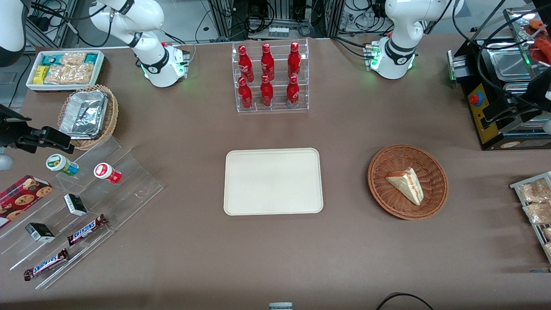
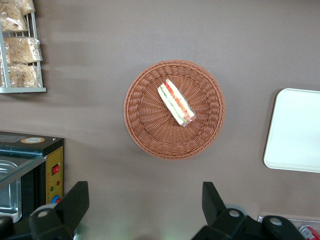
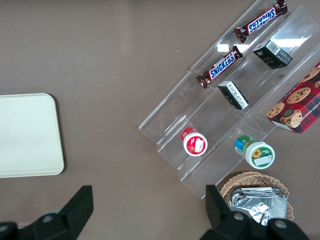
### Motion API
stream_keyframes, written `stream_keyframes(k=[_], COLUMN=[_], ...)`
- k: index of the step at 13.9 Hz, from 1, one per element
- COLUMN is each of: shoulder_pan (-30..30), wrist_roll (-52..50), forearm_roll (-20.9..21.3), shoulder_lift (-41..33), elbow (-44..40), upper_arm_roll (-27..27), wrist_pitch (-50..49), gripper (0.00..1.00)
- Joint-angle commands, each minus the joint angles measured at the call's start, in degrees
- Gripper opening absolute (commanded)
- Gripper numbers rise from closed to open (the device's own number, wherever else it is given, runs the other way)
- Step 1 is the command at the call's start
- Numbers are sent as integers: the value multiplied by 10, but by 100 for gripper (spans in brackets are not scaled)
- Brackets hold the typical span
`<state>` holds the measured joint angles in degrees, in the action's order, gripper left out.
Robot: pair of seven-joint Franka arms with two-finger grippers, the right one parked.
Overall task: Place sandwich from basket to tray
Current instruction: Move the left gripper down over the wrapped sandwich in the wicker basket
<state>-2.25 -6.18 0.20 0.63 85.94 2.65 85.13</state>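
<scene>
The sandwich (image 1: 406,184) (image 2: 175,102), a white triangular wedge with red, orange and green layers on its edge, lies in the round reddish-brown wicker basket (image 1: 434,198) (image 2: 145,125). The cream tray (image 1: 273,181) (image 2: 295,130) sits flat beside the basket, toward the parked arm's end, with nothing on it. My left gripper (image 2: 145,192) hangs high over the basket, well apart from it. It is open, its two dark fingers (image 2: 75,200) spread wide with nothing between them.
A black oven-like machine (image 1: 495,103) (image 2: 30,165) stands at the working arm's end. A wire rack of snack packets (image 1: 536,206) (image 2: 20,50) lies near it. A clear rack of red bottles (image 1: 269,77) stands farther from the front camera than the tray.
</scene>
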Motion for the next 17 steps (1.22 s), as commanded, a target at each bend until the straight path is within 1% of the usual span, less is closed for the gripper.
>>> stream_keyframes(k=[1,3,6,9,11,13,17], shoulder_pan=[-7,-8,-9,-7,-6,-6,-7], wrist_roll=[8,7,4,-2,-15,-88,-145], forearm_roll=[-4,-6,1,2,-5,0,0], shoulder_lift=[2,13,31,16,0,-4,-34], elbow=[-3,-3,11,93,145,185,310], upper_arm_roll=[6,6,6,8,10,10,7], wrist_pitch=[-9,-8,15,100,155,198,328], gripper=[100,100,100,100,100,100,100])
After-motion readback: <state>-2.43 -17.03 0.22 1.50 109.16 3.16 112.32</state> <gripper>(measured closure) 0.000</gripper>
